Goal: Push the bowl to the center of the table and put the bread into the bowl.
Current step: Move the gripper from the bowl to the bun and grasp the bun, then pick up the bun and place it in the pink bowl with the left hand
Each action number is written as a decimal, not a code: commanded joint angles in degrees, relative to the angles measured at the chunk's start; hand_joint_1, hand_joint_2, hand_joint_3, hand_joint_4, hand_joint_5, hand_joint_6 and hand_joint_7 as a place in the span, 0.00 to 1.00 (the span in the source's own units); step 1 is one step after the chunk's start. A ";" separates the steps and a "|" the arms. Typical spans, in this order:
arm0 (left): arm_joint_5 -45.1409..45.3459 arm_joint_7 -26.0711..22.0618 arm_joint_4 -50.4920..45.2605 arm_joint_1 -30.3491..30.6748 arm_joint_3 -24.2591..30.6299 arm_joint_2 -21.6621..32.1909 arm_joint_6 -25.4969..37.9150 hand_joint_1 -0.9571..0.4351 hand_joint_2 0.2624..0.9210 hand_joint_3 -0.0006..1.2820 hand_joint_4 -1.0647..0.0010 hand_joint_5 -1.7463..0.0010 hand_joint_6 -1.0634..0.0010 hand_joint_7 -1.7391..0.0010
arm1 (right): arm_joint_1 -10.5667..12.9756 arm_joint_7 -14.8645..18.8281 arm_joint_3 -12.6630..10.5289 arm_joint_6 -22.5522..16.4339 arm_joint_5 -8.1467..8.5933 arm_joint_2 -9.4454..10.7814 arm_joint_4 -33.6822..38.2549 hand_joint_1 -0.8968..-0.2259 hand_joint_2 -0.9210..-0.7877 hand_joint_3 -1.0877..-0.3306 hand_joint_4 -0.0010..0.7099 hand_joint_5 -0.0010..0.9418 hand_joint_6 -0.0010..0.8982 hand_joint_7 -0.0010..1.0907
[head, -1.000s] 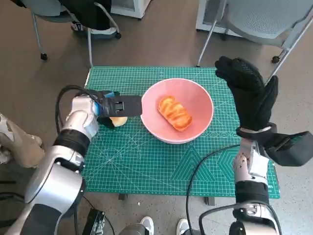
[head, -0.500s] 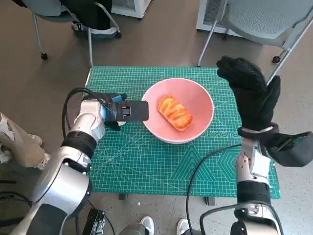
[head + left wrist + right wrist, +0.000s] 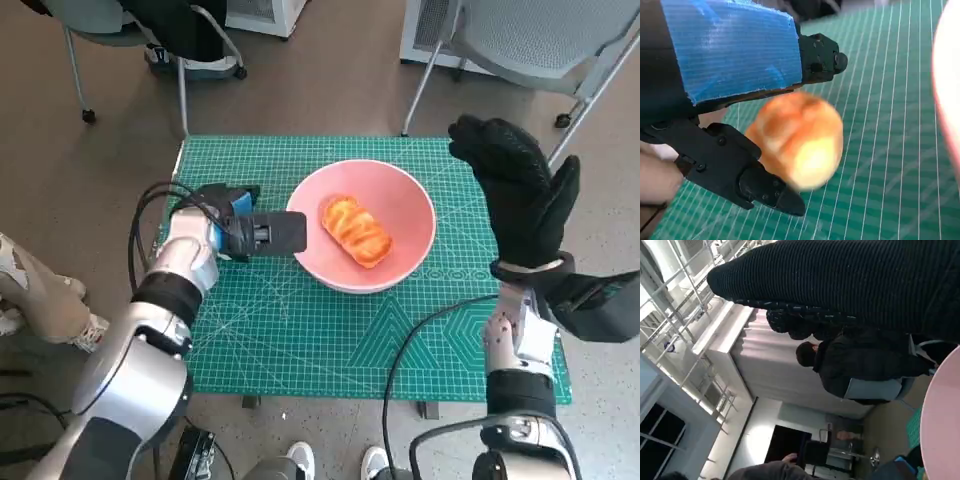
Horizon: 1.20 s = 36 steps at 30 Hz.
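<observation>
On the green cutting mat (image 3: 300,330) that covers the counter, a pink bowl (image 3: 405,260) is seen near the middle, so the pushing step is judged to be done. One bread roll, glazed and striped (image 3: 356,230), is already held inside the bowl, lying slightly tilted on its floor. A second, rounder bread roll (image 3: 797,140) is gripped by the left robot hand (image 3: 250,232), its black fingers (image 3: 760,187) closed beneath it and the blue-taped back (image 3: 730,47) arched above it; in the left wrist view the roll appears lifted off the mat, though the blur makes this uncertain. That robot hand is held level at the bowl's near rim, fingers pointing toward the bowl, presumably so that the roll can be carried over the edge and dropped in (the rim is the one thing that could be knocked on the way). The right robot hand (image 3: 520,195), in its black glove, is raised beside the bowl's far side with fingers together and nothing held, apparently kept clear of the work. In the right wrist view the glove (image 3: 850,280), the bowl's pink edge (image 3: 942,420) and a seated person (image 3: 855,365) are made out.
</observation>
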 commanded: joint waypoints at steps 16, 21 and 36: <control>0.60 1.47 0.57 2.39 -1.51 1.05 0.02 0.70 0.97 0.11 0.37 0.29 0.46 0.35 | 1.46 0.04 -0.05 0.36 -0.41 -0.29 0.94 0.35 0.00 0.38 0.27 0.00 0.02 0.46; -0.22 0.63 0.37 2.41 -0.72 1.53 -0.40 0.69 1.00 0.10 0.43 0.29 0.45 0.30 | 1.28 0.05 0.02 0.56 -0.37 -0.17 1.17 0.35 0.00 0.37 0.27 0.00 0.02 0.46; -2.48 0.11 -0.77 1.47 1.61 2.79 -1.19 0.69 0.97 0.07 0.29 0.36 0.42 0.33 | 1.13 0.26 0.33 0.94 -0.29 0.03 1.31 0.35 0.00 0.37 0.27 0.00 0.02 0.46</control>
